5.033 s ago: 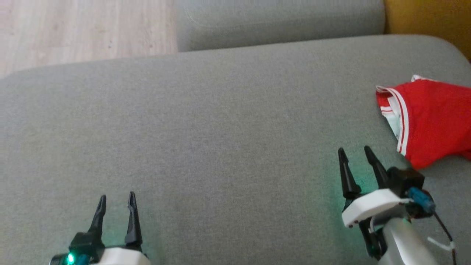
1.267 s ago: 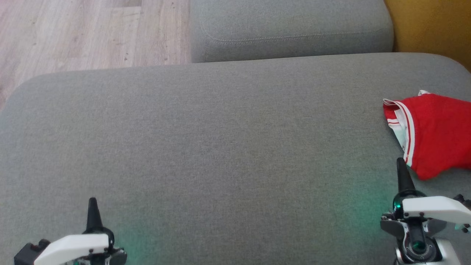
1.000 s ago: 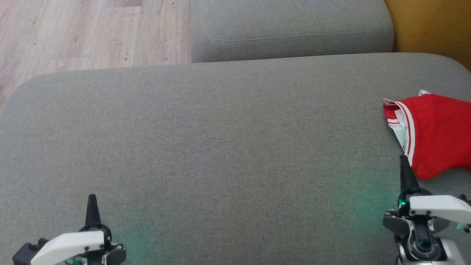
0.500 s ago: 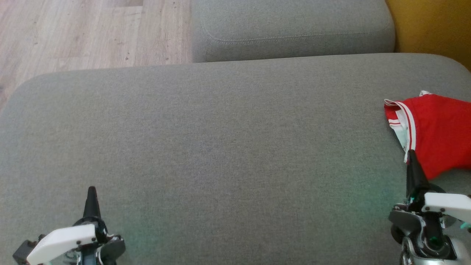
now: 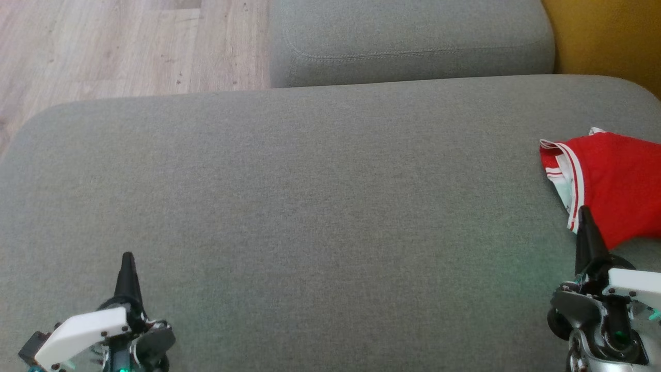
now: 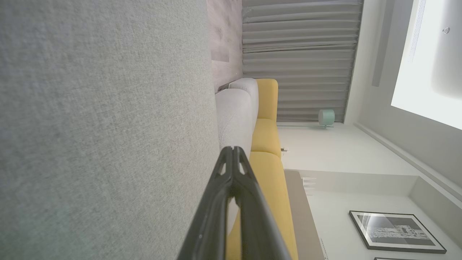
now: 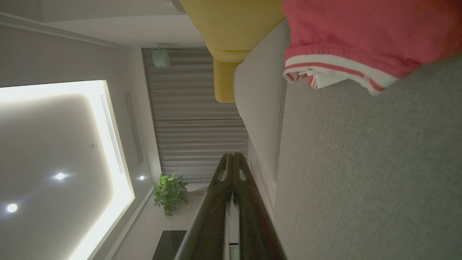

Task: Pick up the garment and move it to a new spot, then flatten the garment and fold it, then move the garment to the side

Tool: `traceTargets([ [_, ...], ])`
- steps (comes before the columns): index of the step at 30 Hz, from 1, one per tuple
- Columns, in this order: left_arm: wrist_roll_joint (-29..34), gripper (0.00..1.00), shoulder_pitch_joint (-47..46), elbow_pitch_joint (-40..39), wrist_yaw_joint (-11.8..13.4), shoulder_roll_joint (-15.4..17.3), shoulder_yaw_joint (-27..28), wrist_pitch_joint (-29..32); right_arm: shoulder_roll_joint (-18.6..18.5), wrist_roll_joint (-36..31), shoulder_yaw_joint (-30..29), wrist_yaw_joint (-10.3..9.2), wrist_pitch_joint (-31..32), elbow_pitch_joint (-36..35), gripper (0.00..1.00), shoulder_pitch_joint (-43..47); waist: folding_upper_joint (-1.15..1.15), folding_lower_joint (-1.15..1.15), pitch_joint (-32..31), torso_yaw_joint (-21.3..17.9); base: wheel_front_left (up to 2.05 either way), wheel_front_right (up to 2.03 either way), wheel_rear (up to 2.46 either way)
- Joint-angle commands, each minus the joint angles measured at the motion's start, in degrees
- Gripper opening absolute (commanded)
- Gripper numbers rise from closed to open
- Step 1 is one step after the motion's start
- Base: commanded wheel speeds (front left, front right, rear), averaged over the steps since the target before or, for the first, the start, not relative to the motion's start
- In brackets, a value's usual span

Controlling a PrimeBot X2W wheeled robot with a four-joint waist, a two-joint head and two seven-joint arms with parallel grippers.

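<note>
Red white-trimmed garment lies at frame right; your right gripper and left gripper are both closed, so spread the right one before pinching the hem.

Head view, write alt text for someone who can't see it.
A red garment with white trim lies bunched at the picture's right edge on a wide grey cushion, the shut right claw pointing at its near hem. The shut left claw sits at lower left over bare cushion; wooden floor shows at upper left.
</note>
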Motion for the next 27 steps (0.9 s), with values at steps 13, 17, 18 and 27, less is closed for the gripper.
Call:
traceTargets([
  [13,-0.3,0.00,-2.7,-2.1,-0.4,0.3,2.3,0.2,-0.2,0.4,1.2,-0.04,0.3,-2.3,0.00,-1.0,0.00,0.00,0.0,0.0,0.00,0.00,0.00],
  [17,-0.3,0.00,-2.7,-2.1,-0.4,0.3,2.3,0.2,-0.2,0.4,1.2,-0.04,0.3,-2.3,0.00,-1.0,0.00,0.00,0.0,0.0,0.00,0.00,0.00],
  [18,-0.3,0.00,-2.7,-2.1,-0.4,0.3,2.3,0.2,-0.2,0.4,1.2,-0.04,0.3,-2.3,0.00,-1.0,0.00,0.00,0.0,0.0,0.00,0.00,0.00],
  [27,-0.3,0.00,-2.7,-2.1,-0.4,0.3,2.3,0.2,-0.2,0.4,1.2,-0.04,0.3,-2.3,0.00,-1.0,0.00,0.00,0.0,0.0,0.00,0.00,0.00],
])
